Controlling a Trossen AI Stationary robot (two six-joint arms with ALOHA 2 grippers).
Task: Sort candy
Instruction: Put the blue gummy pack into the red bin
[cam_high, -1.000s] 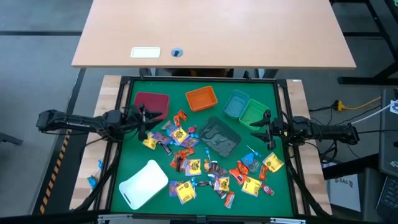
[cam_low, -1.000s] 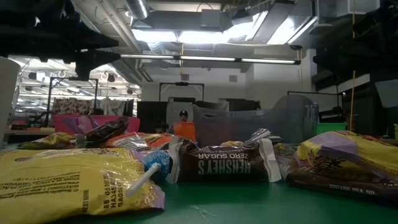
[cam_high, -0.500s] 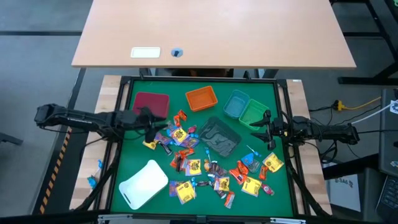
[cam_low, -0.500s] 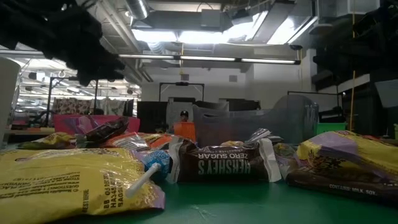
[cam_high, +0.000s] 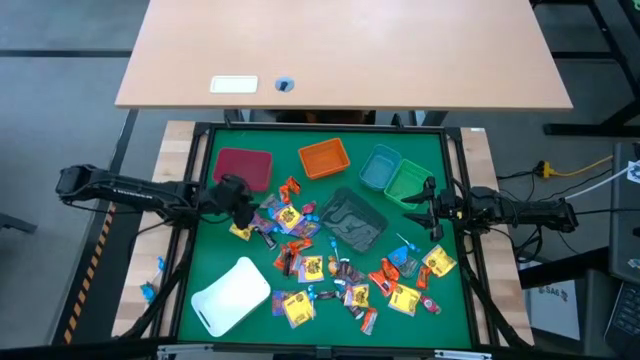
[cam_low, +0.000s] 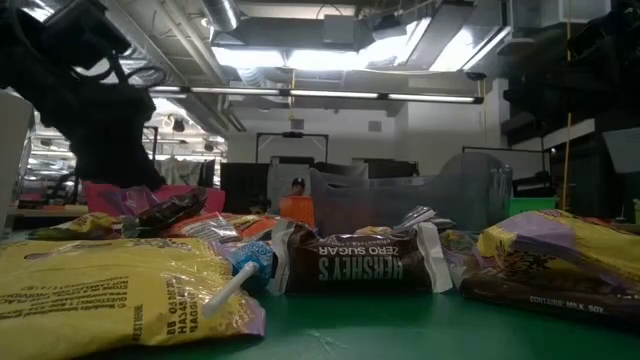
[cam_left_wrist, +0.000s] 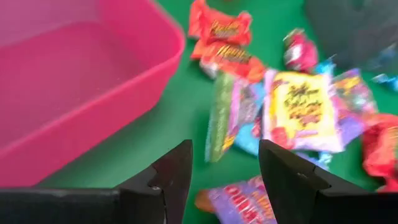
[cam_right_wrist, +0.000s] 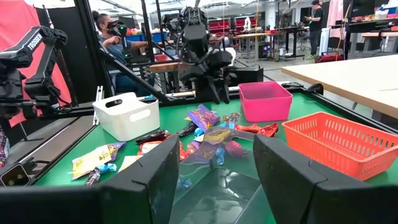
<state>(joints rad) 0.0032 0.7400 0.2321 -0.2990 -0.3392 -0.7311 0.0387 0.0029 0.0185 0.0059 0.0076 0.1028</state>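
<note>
The candy (cam_high: 330, 255), many small wrapped packets in yellow, orange-red, purple, blue and brown, lies scattered on the green mat (cam_high: 210, 250). My left gripper (cam_high: 247, 205) is tipped down over the pile's left end, beside the pink bin (cam_high: 243, 165). In its wrist view the left gripper (cam_left_wrist: 224, 174) is open, above a purple packet (cam_left_wrist: 239, 199) and bare mat, touching nothing. My right gripper (cam_high: 415, 205) waits level at the mat's right edge beside the green bin (cam_high: 408, 182). In its own view the right gripper (cam_right_wrist: 217, 180) is open and empty.
Along the far side stand the orange bin (cam_high: 324, 157) and the blue bin (cam_high: 380, 166). A clear grey bin (cam_high: 350, 218) sits mid-mat. A white tray (cam_high: 232, 295) lies at the near left. A wooden table (cam_high: 340, 50) stands beyond the mat.
My left gripper has tipped from about level to slanting downward. It has sunk toward the candy beside the pink bin, shifting a little toward the table's near side, with its fingers the same distance apart. The candy has not moved.
</note>
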